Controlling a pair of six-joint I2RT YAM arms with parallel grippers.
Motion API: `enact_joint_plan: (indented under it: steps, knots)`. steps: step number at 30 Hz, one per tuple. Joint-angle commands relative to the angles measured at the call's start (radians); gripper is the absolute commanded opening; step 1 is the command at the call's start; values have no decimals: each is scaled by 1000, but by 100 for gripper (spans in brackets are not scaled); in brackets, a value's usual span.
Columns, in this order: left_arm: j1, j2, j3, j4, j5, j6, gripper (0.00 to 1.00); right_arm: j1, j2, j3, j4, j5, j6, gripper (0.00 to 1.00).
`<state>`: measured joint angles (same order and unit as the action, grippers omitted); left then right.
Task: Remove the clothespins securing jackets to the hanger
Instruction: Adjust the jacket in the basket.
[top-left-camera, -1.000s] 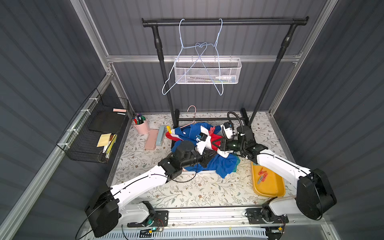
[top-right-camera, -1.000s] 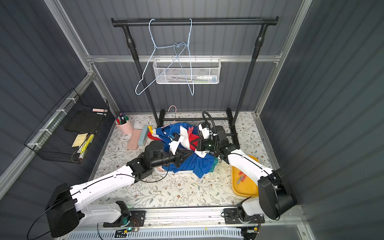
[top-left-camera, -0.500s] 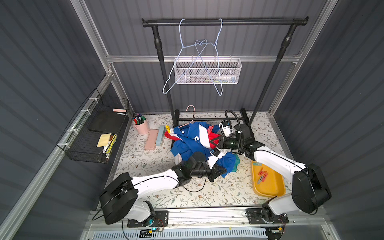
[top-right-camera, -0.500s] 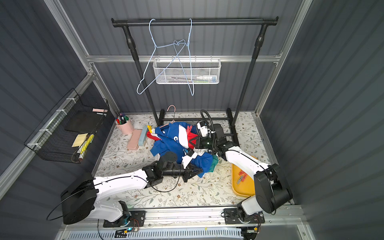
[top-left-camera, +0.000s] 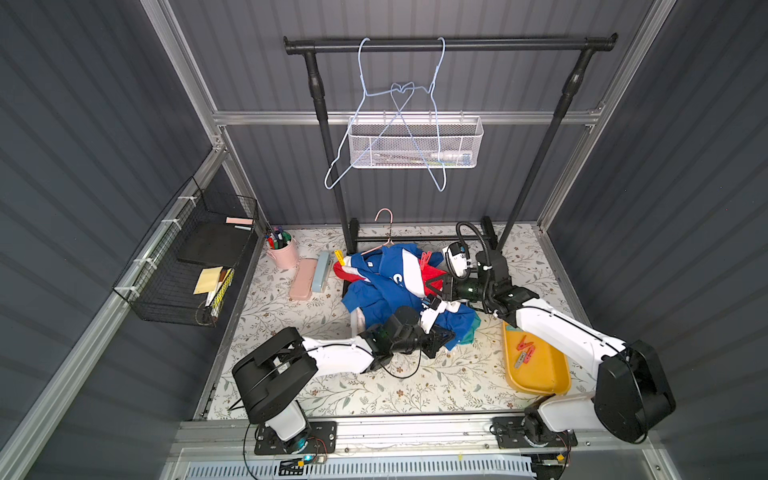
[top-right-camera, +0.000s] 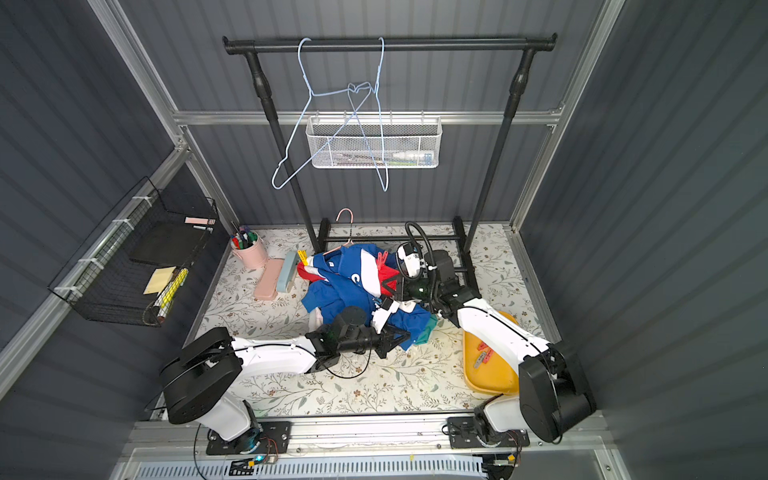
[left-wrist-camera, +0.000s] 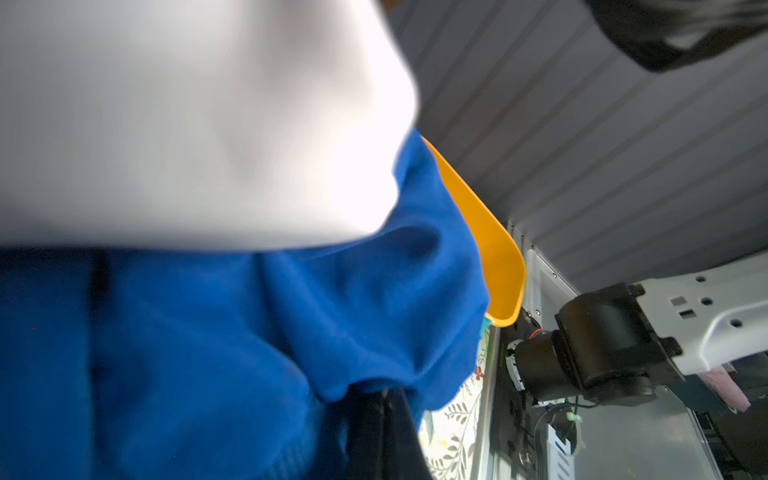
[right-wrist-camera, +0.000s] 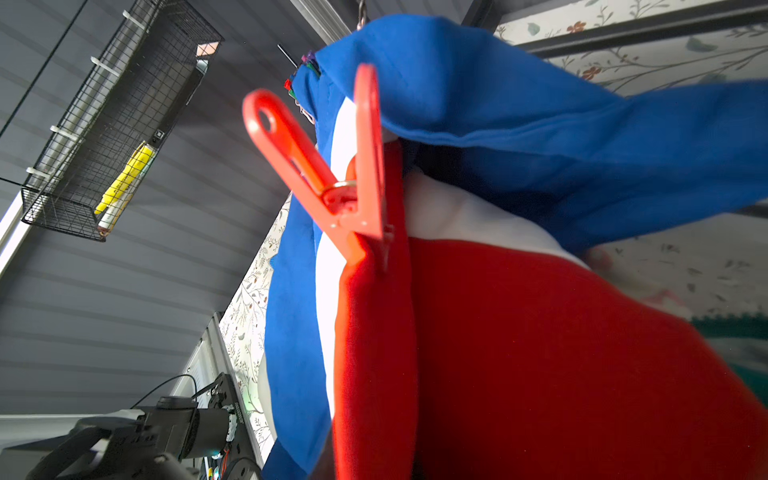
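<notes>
Clerk: Grey-panelled booth, floral worktop (top-left-camera: 291, 316). Item one: red-white-blue jacket (top-left-camera: 386, 278), heaped mid-worktop, pink hanger (top-left-camera: 384, 216) showing at its collar.

Checker: Pegs on it?

Clerk: Red clothespin (right-wrist-camera: 332, 178), biting the red-and-white seam at the heap's far end, on the right arm's side. Yellow clothespin (top-left-camera: 338, 257) at the opposite end. Loose pegs (top-left-camera: 524, 347) lie in the yellow tray (top-left-camera: 540, 374).

Checker: Claws?

Clerk: Right claw (top-left-camera: 434, 291) is closed, apparently bunching red cloth, though its tips are lost in the folds. Left claw (top-left-camera: 446, 334) is closed too, fingers (left-wrist-camera: 395, 436) together on blue hem at the heap's near edge.

Checker: Which is nearer the red one?

Clerk: Right, plainly — the peg sits just beyond its tips, toward the back wall. Left is well apart, across the heap.

Checker: Lie of the peg?

Clerk: Long axis crosswise to the right claw's reach, handles splayed and clear of cloth, mouth buried in the seam. My reading — that claw would have to let go of the cloth and turn to span both handles.
</notes>
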<state>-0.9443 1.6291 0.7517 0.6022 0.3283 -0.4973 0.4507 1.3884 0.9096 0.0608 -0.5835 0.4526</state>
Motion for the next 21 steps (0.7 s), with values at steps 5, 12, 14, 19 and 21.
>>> enact_joint_plan:
  steps: [5, 12, 14, 19, 21]
  knots:
    - [73, 79, 52, -44, -79, -47, 0, -21, -35, -32, -145, -67, -77, 0]
    - [89, 228, 120, -87, -120, -5, 0, -24, -53, -76, -119, -75, -79, 0]
    - [91, 257, 128, -107, -165, 18, 0, -24, -49, -90, -105, -73, -74, 0]
    - [91, 289, 112, -119, -197, 62, 19, -5, -29, -120, -82, -60, -74, 0]
    - [89, 255, 114, -105, -194, 65, 43, -4, -33, -134, -78, -50, -75, 0]
